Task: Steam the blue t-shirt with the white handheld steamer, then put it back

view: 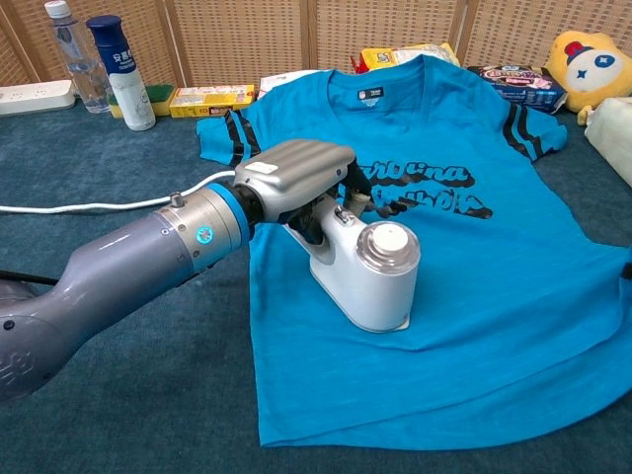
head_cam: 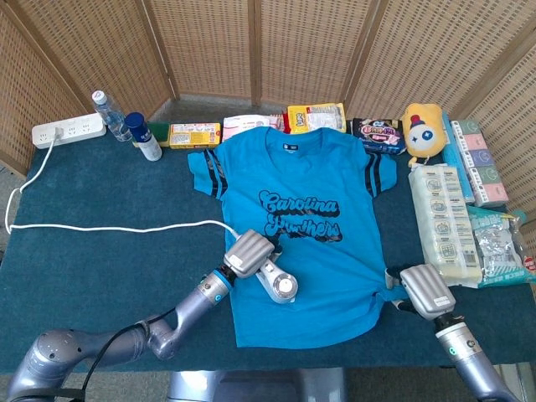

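Note:
The blue t-shirt [head_cam: 301,218] [view: 474,237] lies spread out on the dark green table, printed side up. My left hand [head_cam: 247,253] [view: 296,178] grips the handle of the white handheld steamer [head_cam: 276,283] [view: 370,276], which rests on the shirt's lower left part, below the printed lettering. Its white cord [head_cam: 109,228] [view: 89,205] runs left across the table to a power strip [head_cam: 67,131]. My right hand [head_cam: 427,290] holds the shirt's lower right hem up off the table, and bunched fabric shows under it.
Along the table's back edge stand a water bottle [head_cam: 107,113], a blue-capped bottle [head_cam: 142,136], snack boxes [head_cam: 194,134] and a yellow plush toy [head_cam: 421,127]. Packaged goods [head_cam: 448,222] are stacked at the right. The table's left half is mostly bare, with the cord across it.

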`<state>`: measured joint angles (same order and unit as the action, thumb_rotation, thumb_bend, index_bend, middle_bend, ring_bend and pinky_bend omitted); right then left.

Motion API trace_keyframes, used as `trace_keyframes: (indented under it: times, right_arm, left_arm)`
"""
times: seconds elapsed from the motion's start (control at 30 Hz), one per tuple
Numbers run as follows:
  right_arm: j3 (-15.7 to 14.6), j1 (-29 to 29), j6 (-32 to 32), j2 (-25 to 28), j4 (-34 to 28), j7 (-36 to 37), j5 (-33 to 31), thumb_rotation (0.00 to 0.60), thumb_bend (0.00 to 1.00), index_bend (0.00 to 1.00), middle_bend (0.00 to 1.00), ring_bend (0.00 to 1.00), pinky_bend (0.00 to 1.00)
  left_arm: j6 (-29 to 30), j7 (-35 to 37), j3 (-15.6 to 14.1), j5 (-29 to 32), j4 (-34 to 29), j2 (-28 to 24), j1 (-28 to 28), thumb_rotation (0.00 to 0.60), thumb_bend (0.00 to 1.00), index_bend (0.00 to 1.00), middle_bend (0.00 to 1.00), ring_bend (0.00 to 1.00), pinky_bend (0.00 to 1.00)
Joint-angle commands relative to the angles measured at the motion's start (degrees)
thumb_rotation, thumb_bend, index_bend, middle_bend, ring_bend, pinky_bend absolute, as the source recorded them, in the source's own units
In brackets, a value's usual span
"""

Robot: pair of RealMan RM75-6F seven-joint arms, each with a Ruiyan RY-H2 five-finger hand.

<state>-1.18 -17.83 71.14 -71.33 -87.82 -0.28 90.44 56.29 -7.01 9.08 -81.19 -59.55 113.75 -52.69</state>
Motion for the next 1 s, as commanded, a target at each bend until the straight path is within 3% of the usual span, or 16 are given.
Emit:
trace_keyframes:
  times: [0.03,0.7,1.0]
  right_arm:
    - [0.0,0.0,-0.1,0.0,0.0,0.0,-0.1,0.6,0.48,0.68,0.61,0.61,0.72]
    - [0.1,0.7,0.0,0.4,0.1,-0.2,-1.2,0.6,0.48,0.68,0.62,0.62,0.73]
    - [0.1,1.0,0.1,0.4,0.5,0.3,-1.5,0.6,0.48,0.68,0.62,0.62,0.73]
  left_arm:
    - [-0.1,0.5,1.0,0.6,2.3,0.8,-0.4,0.6,0.39,0.76,0.73,0.66,0.77]
    - [-2.5,1.1,8.7,8.6,20.1,6.8,-2.1,0.6,0.38,0.76,0.73,0.66,0.77]
    - [-2.8,0.9,10.7,10.3,22.8,8.3,-3.6,0.6,0.38,0.76,0.73,0.66,0.77]
